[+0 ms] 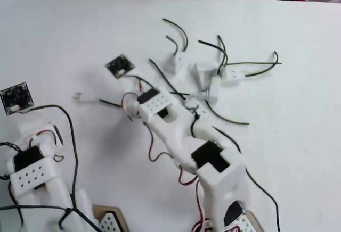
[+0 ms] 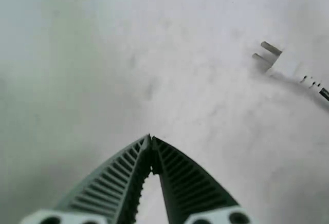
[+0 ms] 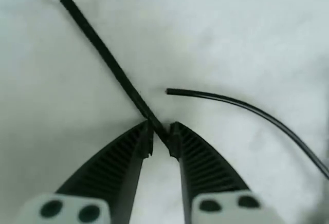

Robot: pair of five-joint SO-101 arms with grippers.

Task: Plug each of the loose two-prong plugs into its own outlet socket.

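Observation:
A loose white two-prong plug [image 1: 79, 98] lies on the white table [image 1: 64, 40], its black cord [image 1: 109, 103] running to my right gripper [image 1: 126, 107]. In the right wrist view, the right gripper [image 3: 159, 131] is shut on that black cord [image 3: 103, 54], fingertips low over the table. My left gripper [image 2: 150, 141] is shut and holds nothing; the plug [image 2: 281, 62] lies ahead of it and off to one side, prongs bare. Several white socket blocks [image 1: 214, 87] with black cords lie in a cluster beyond the right arm.
Loose black cords [image 1: 234, 120] curl around the socket cluster and beside the right arm [image 1: 181, 136]. A second cord end [image 3: 169, 91] lies just past the right fingertips. The left arm [image 1: 32, 173] sits at the near left. The table's far left is bare.

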